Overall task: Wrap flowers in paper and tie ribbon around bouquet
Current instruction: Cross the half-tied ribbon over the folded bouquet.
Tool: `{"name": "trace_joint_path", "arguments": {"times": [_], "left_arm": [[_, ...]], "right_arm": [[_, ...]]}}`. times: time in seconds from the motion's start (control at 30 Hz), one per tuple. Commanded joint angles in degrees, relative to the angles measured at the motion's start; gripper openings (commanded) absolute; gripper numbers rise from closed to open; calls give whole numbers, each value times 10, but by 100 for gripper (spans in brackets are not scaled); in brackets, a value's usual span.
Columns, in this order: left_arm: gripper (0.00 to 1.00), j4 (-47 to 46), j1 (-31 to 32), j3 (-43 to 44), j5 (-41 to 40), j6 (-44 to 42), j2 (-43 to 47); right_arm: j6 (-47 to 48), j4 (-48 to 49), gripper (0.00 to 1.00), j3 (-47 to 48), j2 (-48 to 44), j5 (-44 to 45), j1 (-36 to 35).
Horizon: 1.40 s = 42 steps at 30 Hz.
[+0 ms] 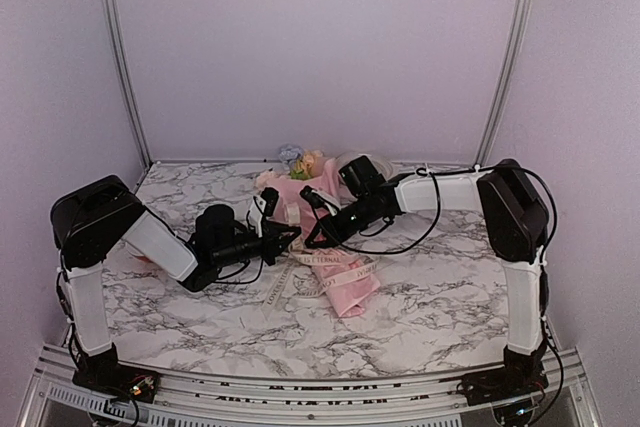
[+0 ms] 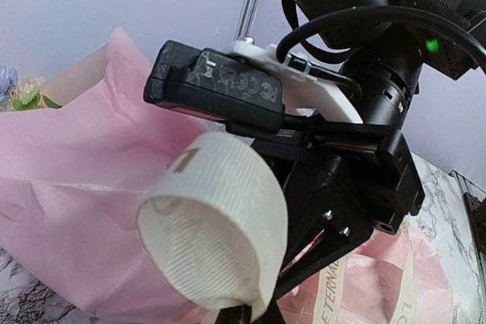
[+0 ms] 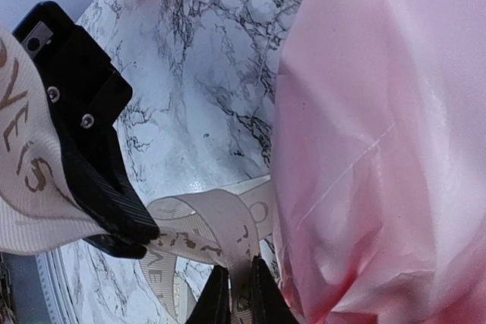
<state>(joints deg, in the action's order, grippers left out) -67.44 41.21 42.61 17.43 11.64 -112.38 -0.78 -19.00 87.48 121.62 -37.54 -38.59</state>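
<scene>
The flowers (image 1: 303, 162) lay wrapped in paper (image 1: 350, 292); ribbon (image 3: 220, 225) appeared unknotted; left hand (image 1: 287, 235) and right hand (image 3: 234, 301) each pinched it.

- The paper (image 3: 380, 149) is looking thin and soft, its pink surface creasing and catching a faint satin sheen.
- The ribbon (image 2: 220, 218) is showing a ribbed, woven cloth texture in matt cream, with darker printed lettering lying flat on it.
- The table (image 1: 430, 297) is wearing a marble-patterned top, smooth and giving off a slight gloss.
- The right gripper (image 3: 235, 297) is showing matt black fingers, plastic by the look.
- The arm links (image 1: 440, 190) are looking like smooth white plastic.
- The frame posts (image 1: 120, 57) are reading as pale brushed metal.
</scene>
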Motion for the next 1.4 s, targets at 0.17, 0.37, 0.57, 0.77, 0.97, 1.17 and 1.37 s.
{"name": "trace_joint_path", "arguments": {"times": [0.17,0.37,0.57,0.77,0.97,1.17,1.37], "left_arm": [[0,-16,-5,-3,-2,5,-8],[0,-14,-5,-3,3,5,-9],[0,-11,-5,-3,4,4,-10],[0,-3,-5,-3,3,4,-14],[0,26,-6,21,6,0,-25],[0,37,-9,32,6,5,-31],[0,64,-12,55,2,15,-46]], "right_arm": [[-3,-8,6,11,-10,14,15],[-15,5,7,0,-27,8,23],[-23,13,2,-7,-32,13,26],[-29,27,0,-32,-61,3,35],[-35,54,0,-87,-95,-41,43],[-36,74,0,-127,-112,-77,44],[-35,62,0,-118,-76,-153,35]]}}
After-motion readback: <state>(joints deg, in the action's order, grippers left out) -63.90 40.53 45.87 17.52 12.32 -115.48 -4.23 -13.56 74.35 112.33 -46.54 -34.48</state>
